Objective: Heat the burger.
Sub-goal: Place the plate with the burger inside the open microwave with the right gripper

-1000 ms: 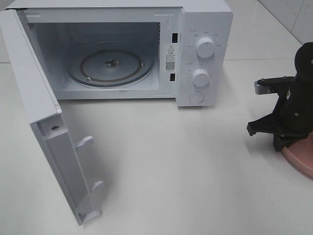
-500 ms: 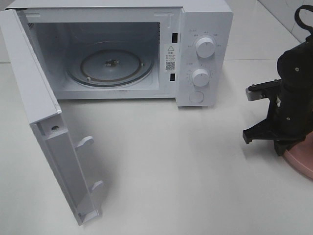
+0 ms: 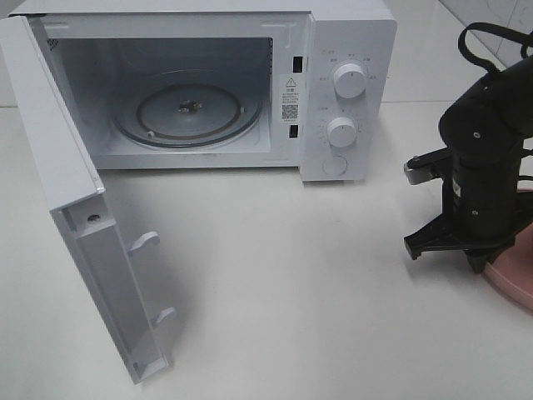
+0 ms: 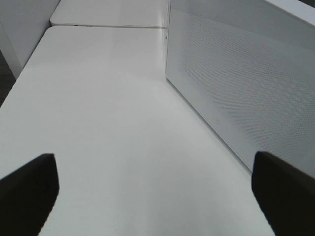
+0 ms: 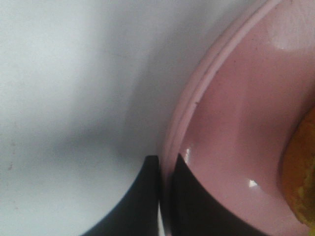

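Observation:
In the right wrist view, my right gripper (image 5: 165,196) is shut on the rim of the pink plate (image 5: 231,113), one dark finger outside the rim and one inside. The burger (image 5: 301,179) shows only as an orange-brown edge on the plate. From the high camera the right arm (image 3: 481,179) stands over the plate (image 3: 515,279) at the right edge and hides the burger. My left gripper (image 4: 157,196) is open over bare table beside the microwave's perforated side wall (image 4: 246,83); it holds nothing.
The white microwave (image 3: 346,92) stands at the back with its door (image 3: 79,217) swung wide open to the left. Its glass turntable (image 3: 190,112) is bare. White table (image 3: 283,283) stretches between the microwave and the plate.
The right arm has shifted left and its upper part has come further into view. Its jaws have closed the last bit onto the plate rim. The plate has barely moved.

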### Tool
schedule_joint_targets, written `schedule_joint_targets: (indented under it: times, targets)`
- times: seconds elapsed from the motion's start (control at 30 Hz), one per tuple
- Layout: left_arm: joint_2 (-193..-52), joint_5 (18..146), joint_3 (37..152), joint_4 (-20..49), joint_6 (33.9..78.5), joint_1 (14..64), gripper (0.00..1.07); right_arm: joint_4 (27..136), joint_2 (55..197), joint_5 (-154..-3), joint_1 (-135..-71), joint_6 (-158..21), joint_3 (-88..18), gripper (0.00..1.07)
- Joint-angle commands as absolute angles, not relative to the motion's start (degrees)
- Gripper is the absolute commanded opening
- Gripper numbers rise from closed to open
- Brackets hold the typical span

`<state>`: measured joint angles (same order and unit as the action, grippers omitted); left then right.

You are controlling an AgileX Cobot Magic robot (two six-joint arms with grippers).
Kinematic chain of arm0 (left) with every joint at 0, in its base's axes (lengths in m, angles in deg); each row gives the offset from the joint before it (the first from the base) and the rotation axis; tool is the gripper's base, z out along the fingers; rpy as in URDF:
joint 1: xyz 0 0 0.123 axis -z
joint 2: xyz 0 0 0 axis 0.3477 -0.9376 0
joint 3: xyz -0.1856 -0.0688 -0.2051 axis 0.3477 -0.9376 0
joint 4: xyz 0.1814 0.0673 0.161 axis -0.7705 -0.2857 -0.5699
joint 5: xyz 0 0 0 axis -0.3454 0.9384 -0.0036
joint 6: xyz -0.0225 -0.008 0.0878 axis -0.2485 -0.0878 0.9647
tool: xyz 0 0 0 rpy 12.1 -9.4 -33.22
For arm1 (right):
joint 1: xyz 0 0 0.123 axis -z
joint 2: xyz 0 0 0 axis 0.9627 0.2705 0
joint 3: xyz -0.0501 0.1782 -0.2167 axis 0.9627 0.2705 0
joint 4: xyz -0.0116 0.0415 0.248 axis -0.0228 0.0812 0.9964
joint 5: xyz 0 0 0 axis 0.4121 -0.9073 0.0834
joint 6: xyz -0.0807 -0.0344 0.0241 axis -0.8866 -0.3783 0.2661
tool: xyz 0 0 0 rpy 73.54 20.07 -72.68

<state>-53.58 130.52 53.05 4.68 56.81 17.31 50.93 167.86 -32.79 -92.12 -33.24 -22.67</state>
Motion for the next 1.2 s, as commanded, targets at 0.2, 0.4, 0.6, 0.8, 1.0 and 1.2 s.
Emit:
schedule_joint_targets:
  times: [0.2, 0.4, 0.6, 0.8, 1.0, 1.2]
  targets:
    - [-52.32, 129.72, 52.83, 4.91, 56.58, 17.08, 1.02, 46.98, 163.27, -28.72, -92.35, -32.09, -22.44, 0.0]
    - [-52.32, 129.72, 52.83, 4.91, 56.58, 17.08, 1.02, 45.37, 161.96, -26.43, -93.56, -31.98, -22.44, 0.0]
    - [-52.32, 129.72, 52.83, 4.91, 56.58, 17.08, 1.02, 45.03, 160.69, -25.28, -94.53, -31.52, -22.44, 0.0]
    - [-52.32, 129.72, 52.83, 4.91, 56.58, 17.08, 1.02, 43.6, 158.69, -24.36, -94.99, -30.66, -21.52, 0.0]
    - [-52.32, 129.72, 52.83, 4.91, 56.58, 17.08, 1.02, 43.65, 156.86, -24.31, -95.73, -30.15, -18.03, 0.0]
    - [-52.32, 129.72, 52.83, 4.91, 56.58, 17.08, 1.02, 43.14, 154.62, -24.02, -98.25, -29.46, -15.85, 0.0]
